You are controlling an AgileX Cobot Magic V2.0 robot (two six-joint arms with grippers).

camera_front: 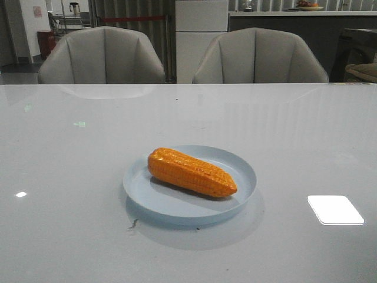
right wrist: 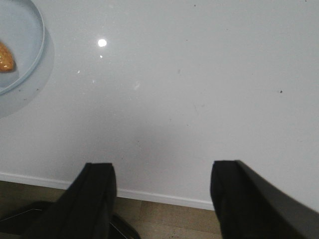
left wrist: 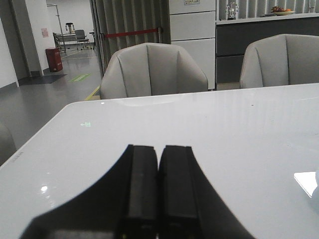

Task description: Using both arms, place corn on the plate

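The orange-yellow corn [camera_front: 191, 172] lies on its side on the pale blue plate [camera_front: 141, 194] at the middle of the white table, its tapered end toward the right. Neither arm shows in the front view. My left gripper [left wrist: 159, 152] is shut and empty, well above the table's left part, away from the plate. My right gripper [right wrist: 162, 172] is open and empty above the table's near edge. The plate's rim [right wrist: 40, 47] and the corn's tip [right wrist: 5, 59] show at the edge of the right wrist view.
Two grey chairs [camera_front: 103, 56] [camera_front: 259, 56] stand behind the table's far edge. The white table [camera_front: 294, 130] reflects a bright ceiling light [camera_front: 334, 209] at the front right. The floor [right wrist: 164, 221] shows below the table's near edge in the right wrist view.
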